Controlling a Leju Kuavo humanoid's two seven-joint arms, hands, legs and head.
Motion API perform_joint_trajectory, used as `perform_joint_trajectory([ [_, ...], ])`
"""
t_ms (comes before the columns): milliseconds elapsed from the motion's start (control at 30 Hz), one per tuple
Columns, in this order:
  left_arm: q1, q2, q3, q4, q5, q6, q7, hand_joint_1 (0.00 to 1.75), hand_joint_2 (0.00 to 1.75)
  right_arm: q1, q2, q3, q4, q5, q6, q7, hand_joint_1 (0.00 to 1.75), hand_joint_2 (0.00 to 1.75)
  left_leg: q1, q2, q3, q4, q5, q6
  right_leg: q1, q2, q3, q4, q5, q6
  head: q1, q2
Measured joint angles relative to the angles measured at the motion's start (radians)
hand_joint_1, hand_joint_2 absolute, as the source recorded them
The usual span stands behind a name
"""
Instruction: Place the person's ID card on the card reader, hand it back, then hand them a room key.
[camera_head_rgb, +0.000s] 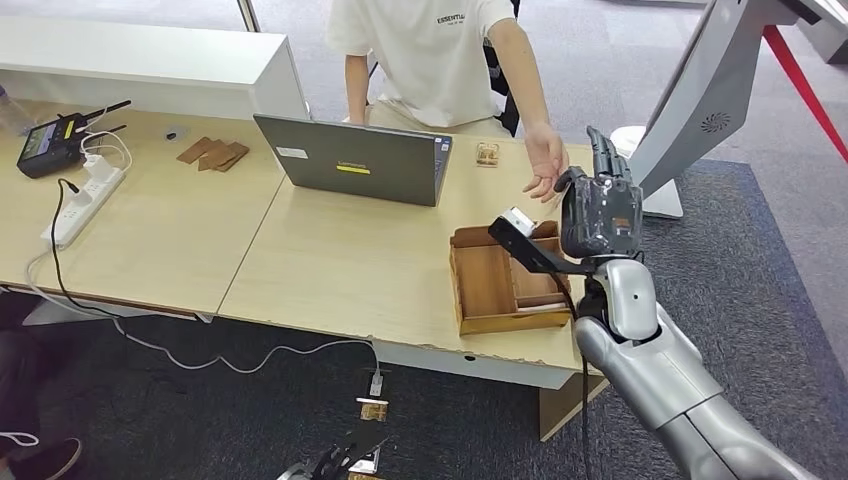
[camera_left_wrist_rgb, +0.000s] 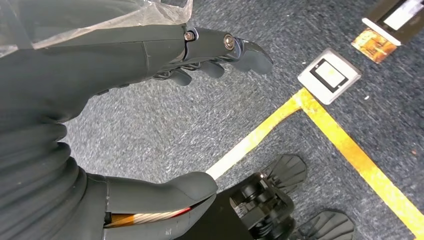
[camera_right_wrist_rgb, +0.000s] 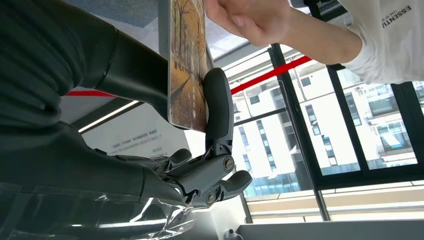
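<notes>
Right robot hand (camera_head_rgb: 598, 205): raised above the bench's right end, thumb and one finger pinching a flat card w/ autumn-tree print (camera_right_wrist_rgb: 187, 65); other fingers loosely curled. Person's hand (camera_head_rgb: 545, 160), palm up, just beside the robot hand; in the wrist view its fingers touch the card's far end. Left robot hand (camera_left_wrist_rgb: 165, 100): hanging low over grey carpet w/ yellow tape line (camera_left_wrist_rgb: 345, 145), fingers apart, holding nothing. Light wooden bench (camera_head_rgb: 330, 270) carries a compartmented wooden tray (camera_head_rgb: 505, 285) at its right front corner, under the raised hand. Grey laptop (camera_head_rgb: 350, 160) at the back edge, centre. White power strip (camera_head_rgb: 85, 205) and black radio unit (camera_head_rgb: 50, 145) at the left end.
</notes>
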Motion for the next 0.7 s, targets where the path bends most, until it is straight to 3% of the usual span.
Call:
perform_joint_trajectory([
  [200,-0.009,-0.005,-0.003,0.000,-0.016,-0.013,0.005,0.00,1.75,-0.066,0.039,0.008,0.051,0.000,0.042,-0.002,1.75,1.75,0.000,0.000,0.000,0.000,0.001,0.000,0.000,0.000,0.000,0.001,0.000,0.000,0.000,0.000],
  [367,-0.028,-0.023,-0.026,-0.001,-0.052,-0.019,0.002,0.00,1.75,-0.239,0.163,0.031,0.271,0.018,0.168,0.083,1.75,1.75,0.000,-0.001,0.000,0.000,0.001,0.000,0.000,0.000,0.000,0.001,0.000,0.000,0.000,0.000],
  [700,-0.039,-0.032,-0.053,-0.001,-0.082,-0.033,0.002,0.00,1.75,-0.304,0.226,0.053,0.435,0.021,0.211,0.133,1.75,1.75,0.000,-0.001,0.000,0.000,0.001,0.000,0.000,0.000,0.000,0.000,0.000,0.000,0.000,0.000],
])
